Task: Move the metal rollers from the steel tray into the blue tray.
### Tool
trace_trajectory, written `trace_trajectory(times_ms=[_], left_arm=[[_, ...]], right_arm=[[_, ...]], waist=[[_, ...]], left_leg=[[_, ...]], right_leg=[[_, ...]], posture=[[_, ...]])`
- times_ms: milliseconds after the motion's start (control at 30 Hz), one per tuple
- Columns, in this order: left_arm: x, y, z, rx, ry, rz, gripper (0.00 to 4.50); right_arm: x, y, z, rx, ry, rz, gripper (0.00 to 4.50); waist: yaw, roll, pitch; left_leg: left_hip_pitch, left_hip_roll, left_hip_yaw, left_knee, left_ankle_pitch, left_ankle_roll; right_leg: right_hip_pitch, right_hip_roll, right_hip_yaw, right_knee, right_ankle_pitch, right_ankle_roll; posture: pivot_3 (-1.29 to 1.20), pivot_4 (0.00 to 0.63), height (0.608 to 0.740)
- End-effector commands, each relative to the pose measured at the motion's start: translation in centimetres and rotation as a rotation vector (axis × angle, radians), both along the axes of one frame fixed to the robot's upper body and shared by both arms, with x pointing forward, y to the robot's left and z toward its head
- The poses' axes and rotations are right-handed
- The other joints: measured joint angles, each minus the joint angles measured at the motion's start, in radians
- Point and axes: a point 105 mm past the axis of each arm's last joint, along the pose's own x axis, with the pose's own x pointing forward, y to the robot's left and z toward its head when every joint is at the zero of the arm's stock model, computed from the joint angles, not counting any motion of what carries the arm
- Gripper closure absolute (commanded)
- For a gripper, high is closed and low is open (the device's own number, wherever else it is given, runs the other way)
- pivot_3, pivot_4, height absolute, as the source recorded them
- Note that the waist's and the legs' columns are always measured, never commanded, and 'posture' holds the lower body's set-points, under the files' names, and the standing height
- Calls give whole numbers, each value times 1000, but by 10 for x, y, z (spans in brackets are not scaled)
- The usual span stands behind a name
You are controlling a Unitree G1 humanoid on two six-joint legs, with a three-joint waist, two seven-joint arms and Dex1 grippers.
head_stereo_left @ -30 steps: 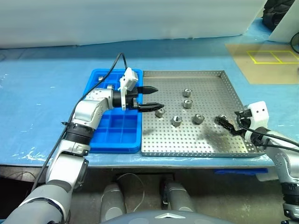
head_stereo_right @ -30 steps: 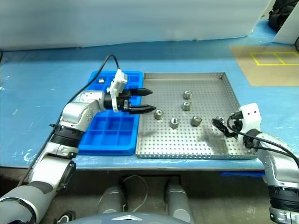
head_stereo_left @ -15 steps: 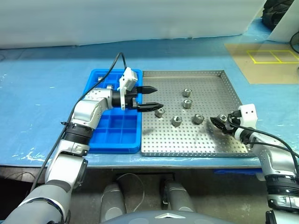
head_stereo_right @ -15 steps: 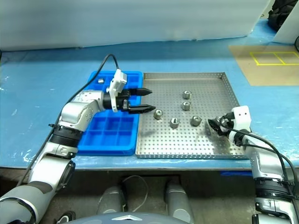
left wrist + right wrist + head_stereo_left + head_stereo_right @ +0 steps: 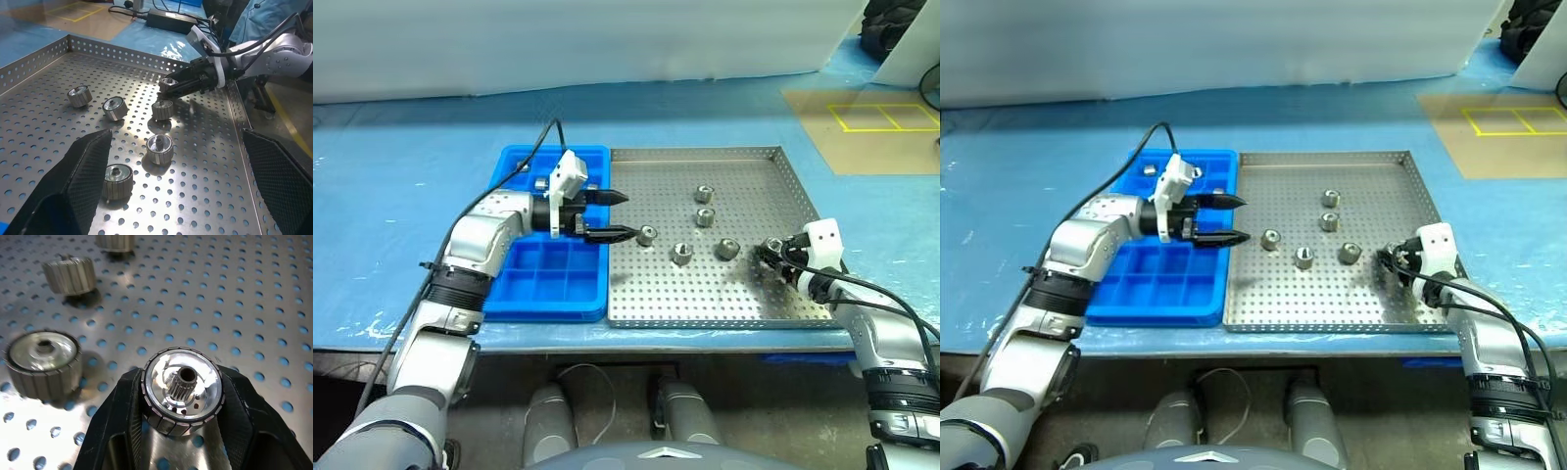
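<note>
The steel tray (image 5: 705, 154) lies at the middle of the table, with several loose metal rollers (image 5: 683, 254) on its perforated floor. My right gripper (image 5: 771, 253) sits low at the tray's right side, shut on one roller (image 5: 182, 391), which stands upright between its fingers just above the floor. The blue tray (image 5: 548, 284) adjoins the steel tray on the left, and a roller (image 5: 1150, 169) lies in one of its far compartments. My left gripper (image 5: 628, 215) hovers open and empty over the seam between the trays, pointing right towards a roller (image 5: 647, 235).
Both trays rest on a blue cloth near the table's front edge. A brown mat with yellow lines (image 5: 886, 117) lies at the back right. In the left wrist view, the right gripper (image 5: 168, 85) reaches in past several rollers (image 5: 160, 149).
My right gripper moved down over the steel tray and shut on a roller. My left gripper drew back slightly to the left, staying open.
</note>
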Motion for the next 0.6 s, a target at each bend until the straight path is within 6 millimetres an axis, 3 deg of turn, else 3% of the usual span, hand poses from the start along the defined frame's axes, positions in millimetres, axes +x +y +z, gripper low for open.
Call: trace_trajectory(times_ms=[33,200,300,433,600], left_arm=[[0,16,17,-2,-61,25,0],[1,39,25,24,-104,85,0],[5,63,34,43,-143,168,0],[13,102,51,55,-199,337,0],[10,135,58,104,-241,464,0]], right_arm=[[9,49,57,32,-162,199,2807],[15,85,95,21,-231,368,2807],[11,116,116,44,-251,532,2807],[5,173,118,78,-229,772,2807],[9,225,112,90,-227,906,2807]], waist=[[-1,1,1],[15,2,1],[24,2,1],[32,2,1],[42,2,2]], left_leg=[[1,0,0,0,0,0],[1,1,0,-2,2,-3],[-1,0,0,-2,2,-4],[0,1,0,-3,3,-5],[0,2,0,-5,5,-8]], right_leg=[[0,0,0,0,0,0],[0,0,0,1,0,0],[-1,0,0,1,0,-1],[-2,1,0,1,0,-2],[-3,1,-1,3,0,-2]], posture=[[-303,150,740],[-256,150,740],[-204,150,740],[-151,150,740],[-94,150,740]])
